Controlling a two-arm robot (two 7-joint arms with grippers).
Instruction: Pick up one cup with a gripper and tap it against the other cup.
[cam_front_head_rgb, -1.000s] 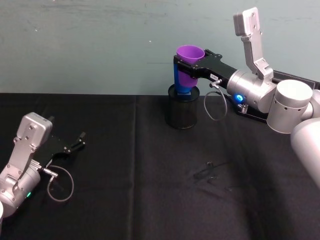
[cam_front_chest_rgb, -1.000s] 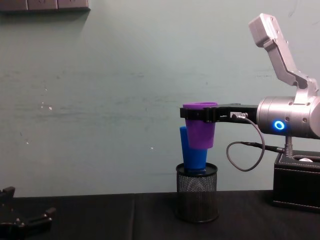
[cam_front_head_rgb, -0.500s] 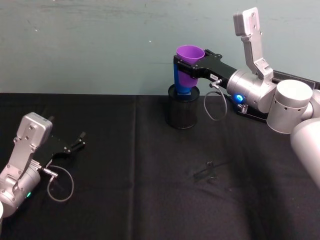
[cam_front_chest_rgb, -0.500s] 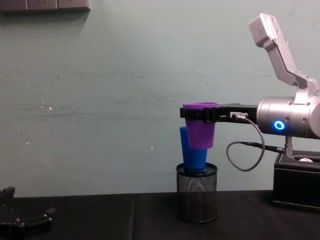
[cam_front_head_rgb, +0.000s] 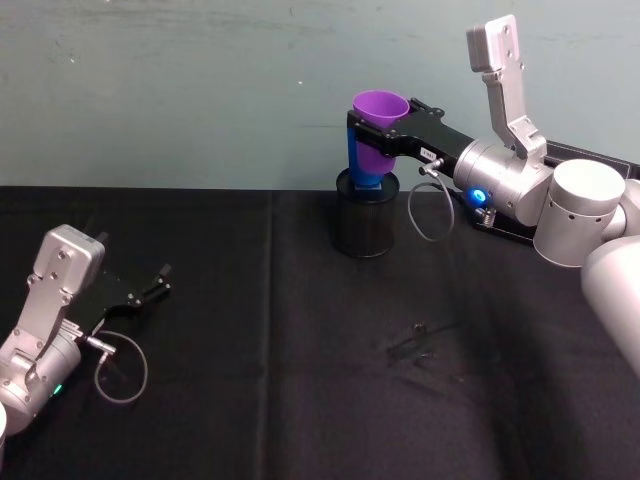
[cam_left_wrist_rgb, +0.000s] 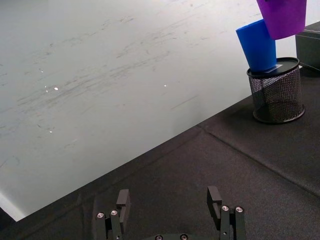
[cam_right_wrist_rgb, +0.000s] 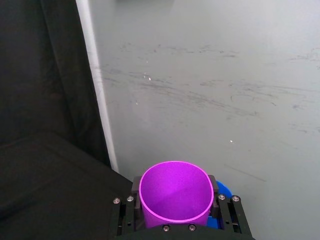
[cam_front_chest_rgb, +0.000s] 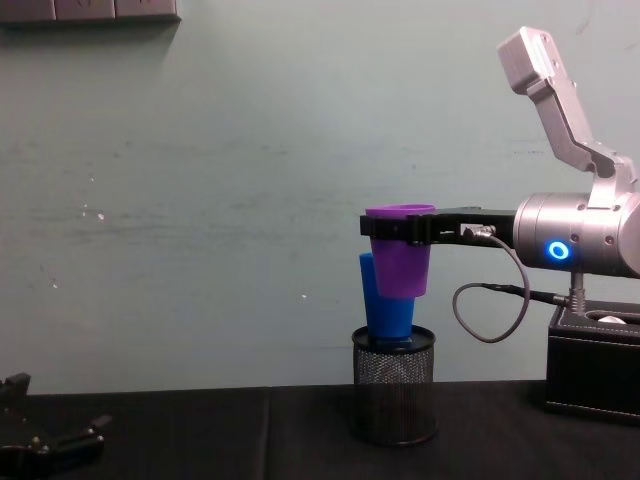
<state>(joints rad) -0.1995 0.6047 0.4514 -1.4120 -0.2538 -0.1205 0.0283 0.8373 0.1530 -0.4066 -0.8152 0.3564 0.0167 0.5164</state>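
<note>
The right gripper (cam_front_chest_rgb: 397, 229), clamped on the upright purple cup (cam_front_chest_rgb: 401, 268) just below its rim, holds it above the black mesh pen holder (cam_front_chest_rgb: 394, 390), where the leaning blue cup (cam_front_chest_rgb: 383, 308) stands just beside and lower, toward the robot's left, while the left gripper (cam_left_wrist_rgb: 170, 202) rests spread apart, well away.

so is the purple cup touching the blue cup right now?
Cannot tell. In the chest view the purple cup, in the right gripper, overlaps the blue cup; neither gap nor contact shows plainly.

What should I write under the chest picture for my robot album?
The right gripper holds the purple cup up beside the blue cup, which sits on a mesh holder.
</note>
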